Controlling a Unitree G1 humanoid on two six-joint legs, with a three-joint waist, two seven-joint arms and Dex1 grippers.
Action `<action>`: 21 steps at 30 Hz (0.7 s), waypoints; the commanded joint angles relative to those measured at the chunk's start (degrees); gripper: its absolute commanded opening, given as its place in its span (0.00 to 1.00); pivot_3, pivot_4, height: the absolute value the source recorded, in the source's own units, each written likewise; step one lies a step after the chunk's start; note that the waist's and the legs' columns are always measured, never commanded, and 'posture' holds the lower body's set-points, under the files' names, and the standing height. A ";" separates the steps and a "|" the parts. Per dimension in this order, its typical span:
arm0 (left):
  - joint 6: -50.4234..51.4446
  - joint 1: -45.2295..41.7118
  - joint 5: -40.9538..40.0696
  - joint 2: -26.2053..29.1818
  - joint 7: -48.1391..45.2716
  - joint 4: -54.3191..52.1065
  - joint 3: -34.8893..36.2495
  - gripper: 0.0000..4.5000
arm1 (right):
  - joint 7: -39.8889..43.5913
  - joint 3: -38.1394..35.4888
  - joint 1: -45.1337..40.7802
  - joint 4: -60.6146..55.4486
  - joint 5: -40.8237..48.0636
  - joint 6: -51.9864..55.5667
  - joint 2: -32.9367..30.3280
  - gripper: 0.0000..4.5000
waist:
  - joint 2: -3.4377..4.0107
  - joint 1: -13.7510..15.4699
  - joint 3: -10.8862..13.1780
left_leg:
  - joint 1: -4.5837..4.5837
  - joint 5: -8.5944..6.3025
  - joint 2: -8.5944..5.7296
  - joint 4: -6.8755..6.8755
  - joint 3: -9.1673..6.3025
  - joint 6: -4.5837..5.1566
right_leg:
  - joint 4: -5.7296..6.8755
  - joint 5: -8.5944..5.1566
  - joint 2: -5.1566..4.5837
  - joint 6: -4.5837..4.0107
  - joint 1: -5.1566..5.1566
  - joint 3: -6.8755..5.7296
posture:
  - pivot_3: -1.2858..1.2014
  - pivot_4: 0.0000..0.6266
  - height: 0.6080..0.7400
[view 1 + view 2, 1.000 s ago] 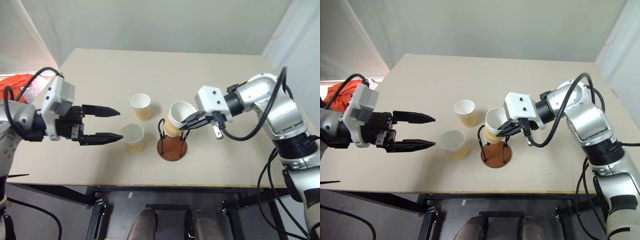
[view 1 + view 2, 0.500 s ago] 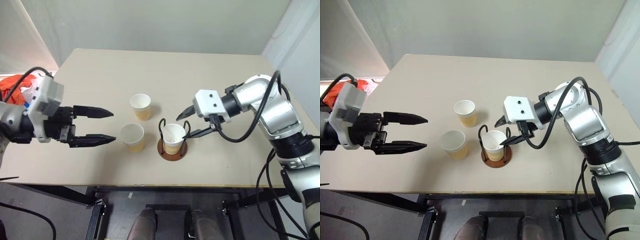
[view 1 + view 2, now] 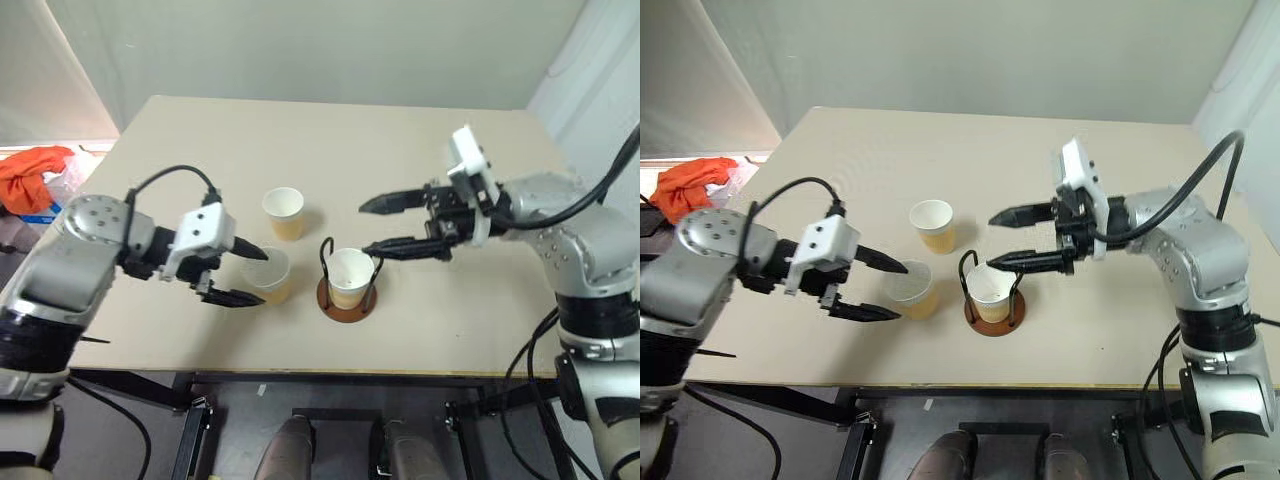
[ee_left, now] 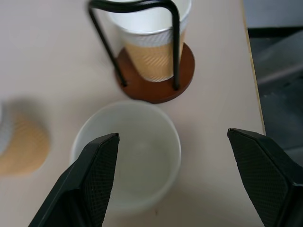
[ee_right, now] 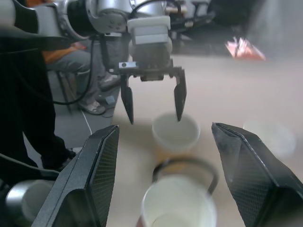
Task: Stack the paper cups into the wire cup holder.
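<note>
Holder: the wire cup holder (image 3: 346,293), a reddish-brown disc with two black wire loops, stands on the beige bench (image 3: 330,150) near its front edge.
Done: we count one tan-and-white tapered paper cup (image 3: 350,277) seated upright between the loops.
Left to do: two more paper cups stand loose on the bench, the near cup (image 3: 266,275) just beside the holder and the far cup (image 3: 284,212) a little behind it.
Left hand: our left hand (image 3: 242,274) is partly open and empty, its black fingers straddling the near cup without touching it that we can see.
Right hand: our right hand (image 3: 382,225) is open and empty, above and beside the holder, clear of the seated cup.
Progress: we judge about a third done; closing on the near cup looks like the next step.
</note>
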 commanded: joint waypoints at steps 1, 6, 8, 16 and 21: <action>-4.37 -1.63 4.52 0.08 -2.17 1.24 -2.35 0.89 | -3.07 -2.05 -0.49 -3.78 1.84 0.99 -0.99 0.74 | 0.00 -0.30 0.00 | 0.01 -0.02 0.04 0.00 0.00 0.00 | 0.00 0.03 0.01 0.06 0.00 0.00 | 0.52 0.24 1.00; -10.18 -3.62 10.29 -2.34 -1.97 5.80 -5.40 0.68 | -5.16 -2.52 0.38 -5.14 2.86 1.64 -2.46 0.74 | 0.00 -0.17 0.00 | 0.04 0.03 0.11 -0.01 -0.01 0.05 | 0.04 0.06 0.05 0.12 0.01 -0.02 | 0.52 0.24 1.00; -11.54 -4.12 11.36 -2.83 -2.57 6.95 -5.80 0.53 | -5.36 -3.02 1.11 -5.90 3.84 1.90 -3.16 0.74 | 0.00 -0.16 0.00 | 0.01 0.08 0.08 0.00 0.00 0.09 | -0.01 0.10 0.04 0.18 0.01 -0.01 | 0.52 0.24 1.00; -11.29 -3.86 8.60 -3.34 -6.63 6.70 -4.41 0.00 | -5.74 -3.37 2.90 -7.39 5.64 1.03 -5.08 0.74 | 0.00 -0.07 0.00 | -0.03 0.10 0.04 0.01 0.00 0.12 | -0.03 0.12 0.02 0.23 0.02 -0.01 | 0.52 0.24 1.00; -5.87 -9.09 -3.56 -0.15 -8.52 7.20 -0.78 0.00 | -5.75 -11.54 6.67 -6.23 6.79 -2.35 -8.30 0.74 | -0.13 0.55 0.06 | -0.12 0.13 0.03 0.04 -0.03 0.13 | -0.04 0.20 0.02 0.35 0.01 -0.03 | 0.52 0.24 1.00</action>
